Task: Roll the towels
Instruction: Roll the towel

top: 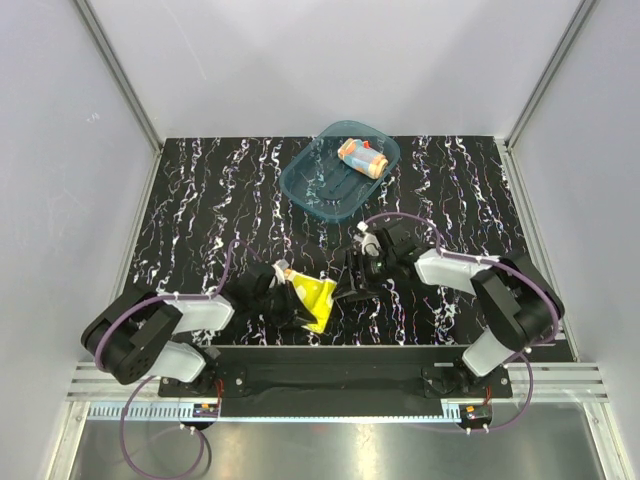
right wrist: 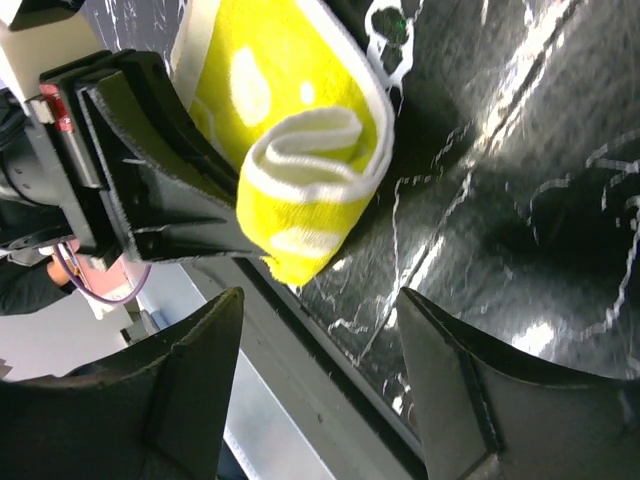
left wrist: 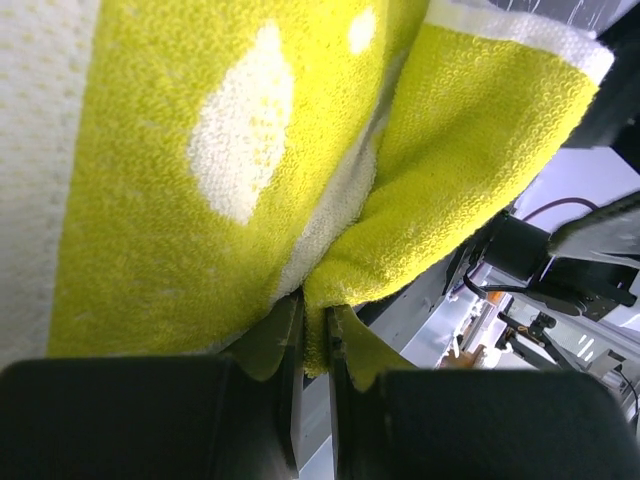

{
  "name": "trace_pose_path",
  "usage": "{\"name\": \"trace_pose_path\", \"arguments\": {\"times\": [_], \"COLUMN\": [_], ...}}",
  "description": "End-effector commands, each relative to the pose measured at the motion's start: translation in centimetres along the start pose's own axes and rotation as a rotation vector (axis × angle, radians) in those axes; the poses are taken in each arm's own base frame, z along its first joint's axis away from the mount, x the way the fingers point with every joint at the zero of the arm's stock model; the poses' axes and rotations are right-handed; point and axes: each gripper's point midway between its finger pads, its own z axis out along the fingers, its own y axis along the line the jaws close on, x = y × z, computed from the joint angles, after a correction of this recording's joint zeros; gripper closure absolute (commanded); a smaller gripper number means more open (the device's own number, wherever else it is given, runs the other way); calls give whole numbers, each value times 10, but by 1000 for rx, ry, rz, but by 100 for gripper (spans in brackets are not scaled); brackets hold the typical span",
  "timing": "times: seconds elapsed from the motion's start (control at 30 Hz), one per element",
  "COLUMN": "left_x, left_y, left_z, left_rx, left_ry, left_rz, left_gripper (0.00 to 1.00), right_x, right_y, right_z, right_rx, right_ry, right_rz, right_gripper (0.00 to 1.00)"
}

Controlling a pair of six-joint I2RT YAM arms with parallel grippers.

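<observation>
Yellow terry with pale blotches fills the space between my left gripper's (left wrist: pixel 315 340) fingers, which are clamped narrow on one fold of the yellow towel (right wrist: pixel 300 190). My right gripper (right wrist: pixel 320 300) stands wide with nothing in it. Both are on the near side of the teal tub (top: pixel 320 188), well apart from it, the left one nearer the tub's left end. The orange-and-white towel (top: pixel 362 157) lies rolled up inside the tub, against its far wall. The yellow one is only loosely coiled, and that is my worry. With a single pinch on it and nothing bracing the open end, the coil could spring loose or sag out of shape. I cannot tell whether its lower end rests on anything. It is about as far from the tub as the table (top: pixel 200 220) reaches, so a slip could send it over the near edge. My two wrists are close together here, and a careless return by the right fingers could knock the left ones or snag the cloth and drag the layers apart. The table is glossy black with white veining, slick-looking and strongly reflective, so I judge the towel would slide on it easily. Plain pale walls (top: pixel 330 60) in a metal frame (top: pixel 115 70) enclose the tub on three sides.
</observation>
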Motion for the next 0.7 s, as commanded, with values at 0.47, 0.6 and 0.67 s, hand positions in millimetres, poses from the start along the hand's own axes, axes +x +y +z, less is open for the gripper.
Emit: {"name": "trace_pose_path", "arguments": {"times": [0.47,0.6,0.67], "left_x": [3,3,2], "left_y": [35,37,36], "left_z": [-4,-4,-4], "left_rx": [-104,-98,-93], "left_ry": [61,59,55], "left_rz": [-43,-58,-58], "left_gripper": [100,100,100], "right_x": [-12,-10,-9], "right_y": [-13,-16,-20], "right_z": [49,55,57], "right_rx": [-67,-60,-48], "right_ry": [-11,-6,-2], "right_rz": [-48,-44,-35], "right_gripper": [31,39,45]}}
